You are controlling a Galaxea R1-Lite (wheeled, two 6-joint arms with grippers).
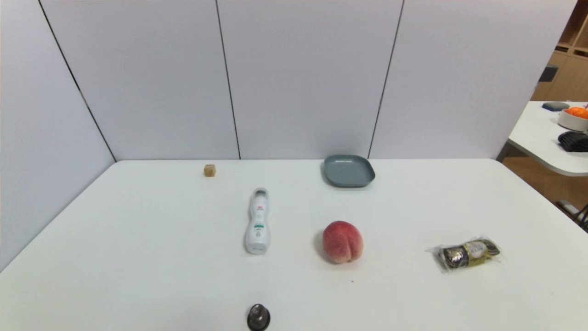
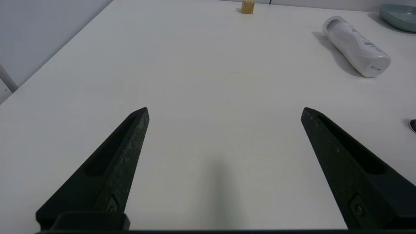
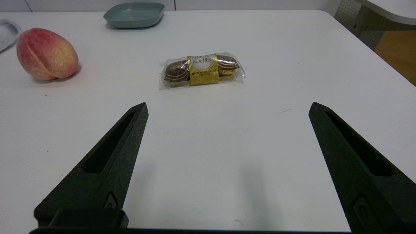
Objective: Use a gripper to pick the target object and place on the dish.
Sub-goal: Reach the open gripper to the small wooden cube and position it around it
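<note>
So the tiny tan wood-like cube [image 1: 210, 170] is just sitting on the white tabletop [image 1: 151, 257], upper left of the head view, right up near the pale back panel [image 1: 303, 82]. The shallow grey-blue rounded-square dish [image 1: 349, 171] is also near that panel, a bit right of centre in the upper half, nothing in it.

Neither gripper shows in the head view. In its own wrist view the black two-fingered left gripper [image 2: 225, 109] is wide open over the table, nothing between its fingers, with the cube well apart from it. Same deal for the black two-fingered right gripper [image 3: 230, 104]: open, holding zip, over the table.

Rest of the head view: a white curvy plastic bottle [image 1: 258, 223] lies left of centre, a round red-pink peach [image 1: 342, 242] sits just right of centre, a gold-and-brown clear-wrapped chocolate pack [image 1: 469, 254] is lower right, and a small dark round metal knob [image 1: 258, 317] is at the bottom edge.
</note>
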